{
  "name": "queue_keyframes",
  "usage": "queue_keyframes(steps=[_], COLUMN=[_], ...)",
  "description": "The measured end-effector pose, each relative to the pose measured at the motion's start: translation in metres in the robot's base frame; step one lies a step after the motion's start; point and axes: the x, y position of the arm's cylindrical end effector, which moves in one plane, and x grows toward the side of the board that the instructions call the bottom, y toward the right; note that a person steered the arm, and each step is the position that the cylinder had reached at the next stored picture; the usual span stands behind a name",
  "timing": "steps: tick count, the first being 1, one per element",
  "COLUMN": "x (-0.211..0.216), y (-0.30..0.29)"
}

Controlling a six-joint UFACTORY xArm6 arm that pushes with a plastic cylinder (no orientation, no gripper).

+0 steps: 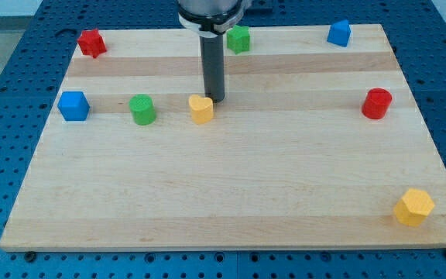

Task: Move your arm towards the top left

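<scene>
My tip (pixel 215 100) rests on the wooden board (pixel 231 194) just above and to the right of a yellow block (pixel 200 108), close to it or touching it. The dark rod rises straight up to the arm's head at the view's top centre. A green cylinder (pixel 142 109) lies left of the yellow block, and a blue cube (pixel 73 105) lies further left. A red block (pixel 91 43) sits at the board's top left corner.
A green block (pixel 238 38) sits at the top edge right of the rod. A blue block (pixel 339 33) is at the top right, a red cylinder (pixel 376 103) at the right, a yellow block (pixel 414 206) at the bottom right.
</scene>
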Motion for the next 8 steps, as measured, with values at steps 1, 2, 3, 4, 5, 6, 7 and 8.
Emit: queue_keyframes(steps=[1,2,3,4,5,6,7,8], x=[-0.007,-0.028,-0.031,-0.032,-0.036,-0.052,-0.068,-0.080], y=[-0.012,-0.018,-0.028,-0.042,-0.057,-0.065,-0.072,-0.079])
